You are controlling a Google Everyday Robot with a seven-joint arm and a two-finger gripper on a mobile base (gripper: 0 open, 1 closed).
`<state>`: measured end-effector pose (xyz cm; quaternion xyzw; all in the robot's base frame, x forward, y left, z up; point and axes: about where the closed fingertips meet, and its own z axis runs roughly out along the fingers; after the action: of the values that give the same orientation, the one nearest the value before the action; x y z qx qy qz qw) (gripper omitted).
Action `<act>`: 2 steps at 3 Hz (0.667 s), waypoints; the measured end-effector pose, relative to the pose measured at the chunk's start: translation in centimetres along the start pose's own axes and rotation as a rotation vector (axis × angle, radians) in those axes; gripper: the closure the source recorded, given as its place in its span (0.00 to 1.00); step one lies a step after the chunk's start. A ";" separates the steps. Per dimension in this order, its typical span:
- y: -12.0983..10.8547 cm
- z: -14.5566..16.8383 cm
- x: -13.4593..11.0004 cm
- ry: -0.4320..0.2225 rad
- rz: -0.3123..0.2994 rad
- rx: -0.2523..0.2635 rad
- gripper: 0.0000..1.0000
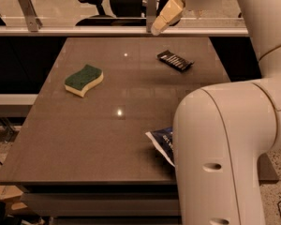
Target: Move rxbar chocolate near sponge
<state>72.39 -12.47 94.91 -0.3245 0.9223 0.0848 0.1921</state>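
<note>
The rxbar chocolate (175, 60) is a small flat black wrapper with white lettering, lying at the far right of the table (107, 135). The sponge (84, 79), with a green top and pale yellow body, lies at the left middle of the table, well apart from the bar. My gripper (163, 18) hangs above the table's far edge, a little left of and beyond the bar, touching nothing.
A blue chip bag (162, 143) lies near the front right of the table, partly hidden by my white arm (225, 149), which fills the right side. A rail (84, 31) with metal posts and an office chair (112, 3) stand beyond the far edge.
</note>
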 end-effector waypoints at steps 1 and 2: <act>0.3 1.5 0.1 0.053 0.010 0.001 0.00; 0.4 2.8 0.5 0.108 0.023 0.010 0.00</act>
<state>72.60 -11.61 92.14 -0.3172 0.9353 0.0649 0.1429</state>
